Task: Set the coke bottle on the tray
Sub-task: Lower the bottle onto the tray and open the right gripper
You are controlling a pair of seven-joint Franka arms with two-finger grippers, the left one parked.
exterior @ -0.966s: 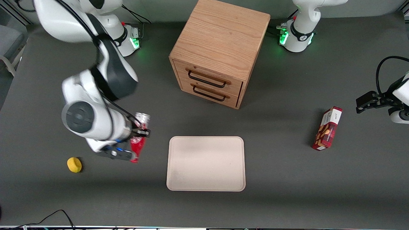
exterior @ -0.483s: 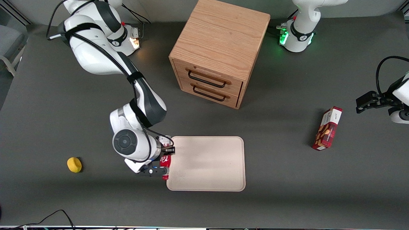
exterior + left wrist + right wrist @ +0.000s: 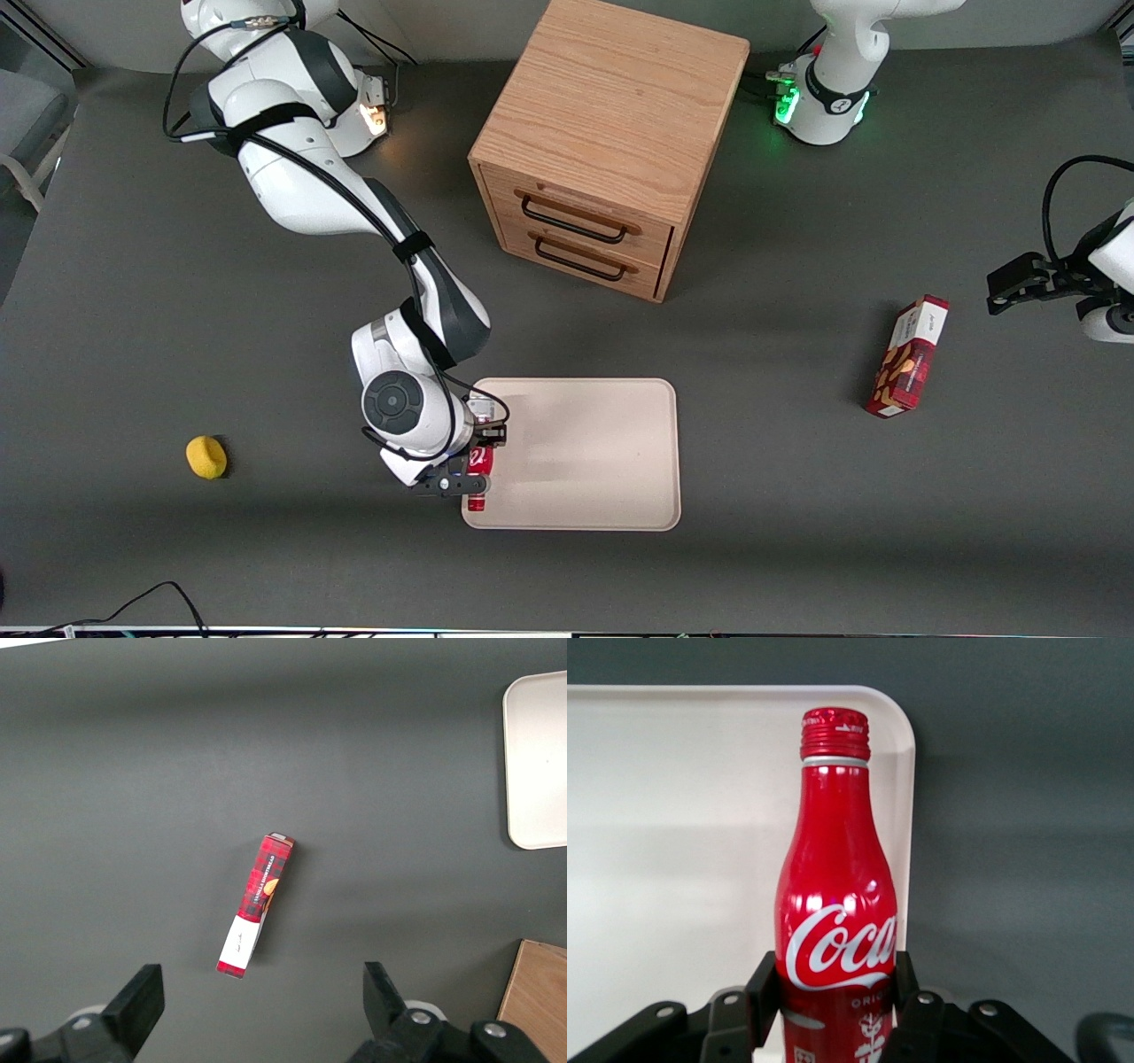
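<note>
I see my gripper (image 3: 479, 459) holding the coke bottle (image 3: 478, 478) tight, lying flat over the edge of the tray (image 3: 585, 461) nearest the working arm.

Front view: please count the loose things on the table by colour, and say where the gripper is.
Red: 2, coke bottle, snack box
Yellow: 1, small object
Beige: 1, tray
Wood: 1, drawer cabinet
Total: 5
The gripper holds the coke bottle over the tray's edge.
</note>
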